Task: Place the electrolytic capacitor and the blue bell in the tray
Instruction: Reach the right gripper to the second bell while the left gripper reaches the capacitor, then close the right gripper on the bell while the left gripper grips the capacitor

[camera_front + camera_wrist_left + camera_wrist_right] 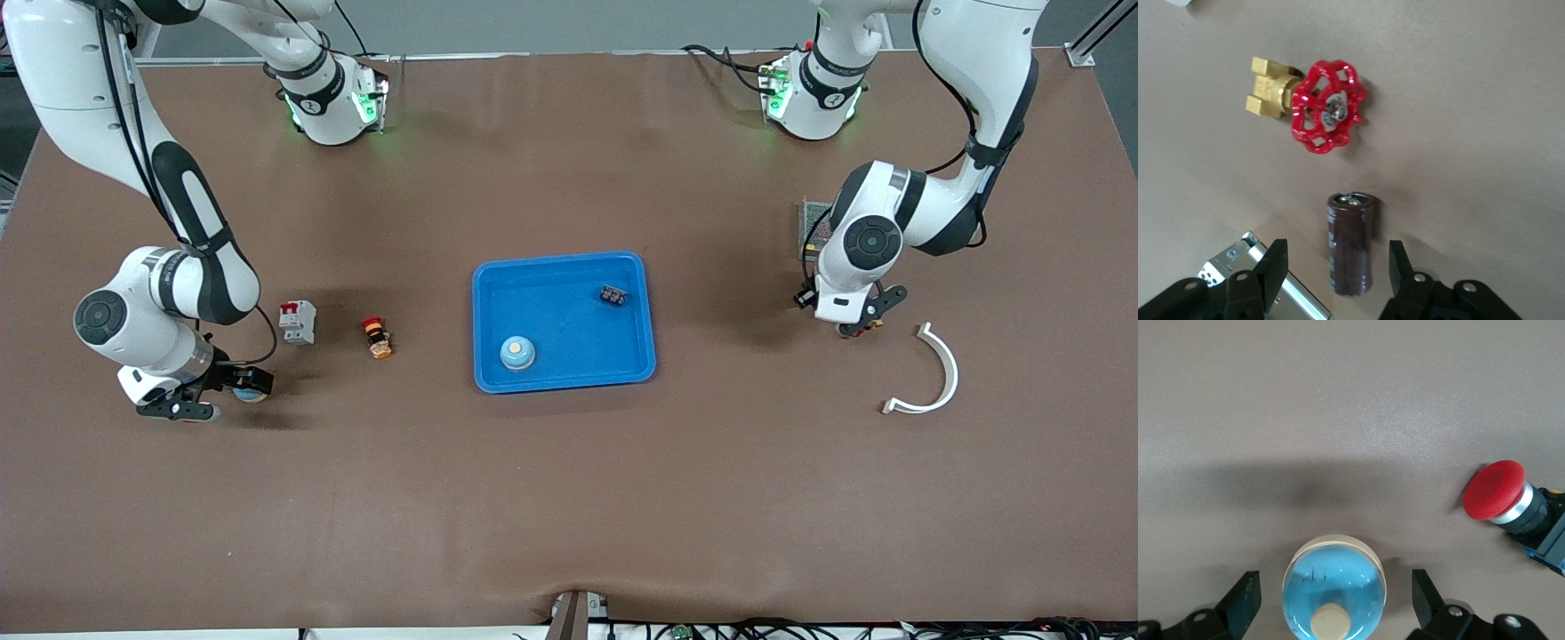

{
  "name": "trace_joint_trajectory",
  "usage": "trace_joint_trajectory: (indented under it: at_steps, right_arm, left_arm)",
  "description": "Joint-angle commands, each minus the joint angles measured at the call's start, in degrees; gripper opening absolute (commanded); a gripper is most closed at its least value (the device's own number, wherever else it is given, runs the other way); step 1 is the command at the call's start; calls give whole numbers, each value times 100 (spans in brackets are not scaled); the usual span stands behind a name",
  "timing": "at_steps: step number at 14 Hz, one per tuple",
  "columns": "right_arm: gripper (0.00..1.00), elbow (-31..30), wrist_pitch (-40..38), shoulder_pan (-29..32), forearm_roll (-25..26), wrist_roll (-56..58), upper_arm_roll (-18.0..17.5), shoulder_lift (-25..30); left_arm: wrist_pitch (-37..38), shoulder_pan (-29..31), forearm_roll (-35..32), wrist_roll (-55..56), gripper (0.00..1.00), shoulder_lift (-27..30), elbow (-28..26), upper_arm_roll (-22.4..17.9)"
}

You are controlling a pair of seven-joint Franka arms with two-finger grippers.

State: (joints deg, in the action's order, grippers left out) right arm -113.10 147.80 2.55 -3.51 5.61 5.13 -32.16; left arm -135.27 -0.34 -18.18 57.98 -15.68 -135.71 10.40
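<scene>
The electrolytic capacitor (1350, 241) lies between the half-open fingers of the left gripper (1336, 270) (long axis along them); the right gripper (1336, 600) straddles wide a blue bell (1333, 592).

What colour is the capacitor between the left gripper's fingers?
Dark brown sleeve with a silvery top; the capacitor shows best in the left wrist view.

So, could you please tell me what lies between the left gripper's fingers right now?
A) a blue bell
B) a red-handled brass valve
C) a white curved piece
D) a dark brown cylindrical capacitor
D: the left wrist view shows the capacitor lying between the open fingers of the left gripper, with a gap on each side, while the red-handled valve lies apart from it.
</scene>
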Motion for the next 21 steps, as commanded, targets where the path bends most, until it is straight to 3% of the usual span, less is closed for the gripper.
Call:
trace_joint_trajectory:
  at_steps: [1,3,4,7,8,14,18,21]
  right_arm:
    - [99,-186,29,87,8,54,-74,183]
    - [84,-195,12,79,8,45,-74,192]
    - [72,-195,12,87,8,45,-74,192]
    - [13,-195,-15,79,8,45,-74,192]
    - [0,-203,-41,70,8,45,-82,210]
    - [0,-186,-848,-289,-44,-25,-118,841]
    - [0,-168,-1359,-746,-71,-839,-144,1246]
    - [0,-177,-1561,-1203,-89,-1788,-153,1448]
  left_arm:
    - [-149,131,-142,3,65,-49,-79,67]
    - [-149,130,-142,3,61,-111,-79,67]
    - [-158,139,-142,3,57,-128,-79,67]
    - [-210,139,-133,12,51,-251,-52,67]
    - [-289,131,-142,12,49,-304,-52,67]
    - [-299,113,-90,135,0,-252,-17,111]
    - [-254,104,-37,275,0,-163,149,198]
    - [-246,87,139,705,0,-225,474,479]
